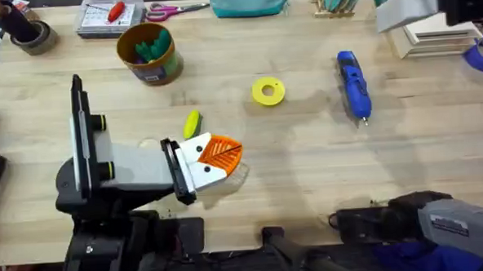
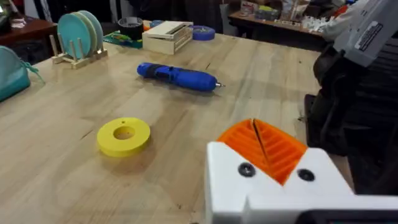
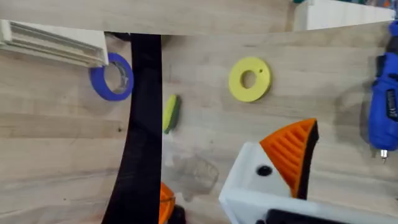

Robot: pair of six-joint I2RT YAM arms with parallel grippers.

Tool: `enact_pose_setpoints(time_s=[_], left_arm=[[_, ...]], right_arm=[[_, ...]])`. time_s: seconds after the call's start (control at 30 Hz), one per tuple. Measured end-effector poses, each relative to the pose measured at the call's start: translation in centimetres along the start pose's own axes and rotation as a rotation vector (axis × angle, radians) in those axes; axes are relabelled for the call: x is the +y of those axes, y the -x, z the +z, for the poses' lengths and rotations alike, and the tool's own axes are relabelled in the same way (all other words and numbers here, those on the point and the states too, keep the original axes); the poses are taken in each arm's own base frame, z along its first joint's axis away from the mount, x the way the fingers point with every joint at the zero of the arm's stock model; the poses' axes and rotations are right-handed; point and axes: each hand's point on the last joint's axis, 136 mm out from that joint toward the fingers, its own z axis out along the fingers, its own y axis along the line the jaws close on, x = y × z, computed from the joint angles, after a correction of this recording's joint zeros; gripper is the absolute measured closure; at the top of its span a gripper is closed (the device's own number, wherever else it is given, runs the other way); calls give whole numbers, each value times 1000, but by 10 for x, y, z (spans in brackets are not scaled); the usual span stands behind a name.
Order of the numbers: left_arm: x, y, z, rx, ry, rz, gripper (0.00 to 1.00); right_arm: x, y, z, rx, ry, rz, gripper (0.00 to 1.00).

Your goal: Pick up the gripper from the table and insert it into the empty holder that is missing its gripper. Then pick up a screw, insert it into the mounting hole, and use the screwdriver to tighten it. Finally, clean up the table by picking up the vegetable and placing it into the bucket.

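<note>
Overhead: my left gripper (image 1: 223, 152) pads together, empty. Vegetable (image 1: 192, 124) lies beside it; I judge the screwdriver next, bucket (image 1: 148, 51) beyond.

- The screwdriver (image 1: 353, 83) was seen as blue with a silver tip.
- The vegetable (image 1: 192, 124) was seen as yellow with a green end.
- The bucket (image 1: 148, 53) was yellow-brown, dark-banded, with green inside.
- The ring disc (image 1: 268, 91) was yellow.
- The left gripper (image 1: 218, 157) was white with orange ribbed pads.

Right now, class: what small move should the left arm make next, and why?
Probably none yet: the right arm is going for the screwdriver, so keep the left gripper shut and still. Its pads are shut on nothing, and the vegetable lies close beside it, outside the bucket.
</note>
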Motion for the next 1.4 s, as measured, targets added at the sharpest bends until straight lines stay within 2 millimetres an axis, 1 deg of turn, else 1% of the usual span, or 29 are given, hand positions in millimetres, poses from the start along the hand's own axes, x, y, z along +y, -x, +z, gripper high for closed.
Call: enact_pose_setpoints(time_s=[0.07,0.13,0.23,0.33,0.4,0.5,0.7,0.9,1.13,1.27,1.4], left_arm=[[0,0,0,0,0,0,985],[0,0,0,0,0,0,985],[0,0,0,0,0,0,985],[0,0,0,0,0,0,985],[0,0,0,0,0,0,985],[0,0,0,0,0,0,985],[0,0,0,0,0,0,985],[0,0,0,0,0,0,985],[0,0,0,0,0,0,985],[0,0,0,0,0,0,985],[0,0,0,0,0,0,985]], right_arm=[[-7,2,6,4,-8,31,5],[-12,3,17,17,-7,57,5],[-17,1,44,60,-8,83,4],[-20,-10,73,141,-12,85,4],[-20,-16,91,198,-11,78,4],[-18,-16,114,243,-6,67,4],[-11,-18,148,307,24,58,4],[-6,-21,174,351,52,16,4],[-3,-27,197,395,79,5,4],[-10,-28,208,400,90,24,4],[-15,-32,214,416,96,25,4]])
